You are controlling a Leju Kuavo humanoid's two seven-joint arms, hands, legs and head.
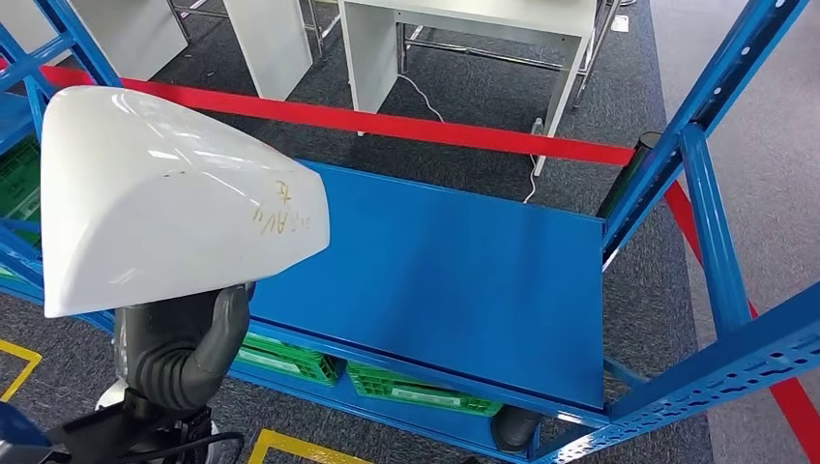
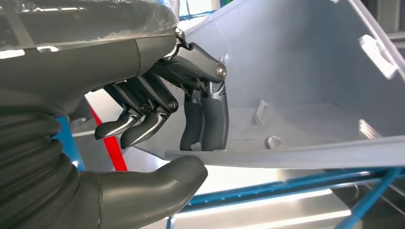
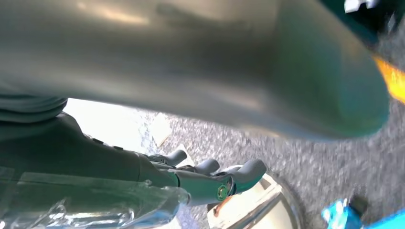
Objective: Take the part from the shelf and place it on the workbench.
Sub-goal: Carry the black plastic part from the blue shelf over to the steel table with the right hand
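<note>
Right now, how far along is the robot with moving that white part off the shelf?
Done: the white part is off the blue shelf. In hand: the left hand grips its edge, fingers inside, thumb beneath. Left: setting it on the workbench.

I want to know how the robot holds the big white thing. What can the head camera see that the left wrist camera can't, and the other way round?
Head view alone: the part's smooth white outside with scribbled writing, the blue shelf board, green crates underneath and white furniture behind.

Left wrist view alone: the part's grey hollow inside with small clips, and dark fingers hooked over its rim.

Both: the left hand holding the part by its edge, thumb beneath, plus blue shelf frame bars.
</note>
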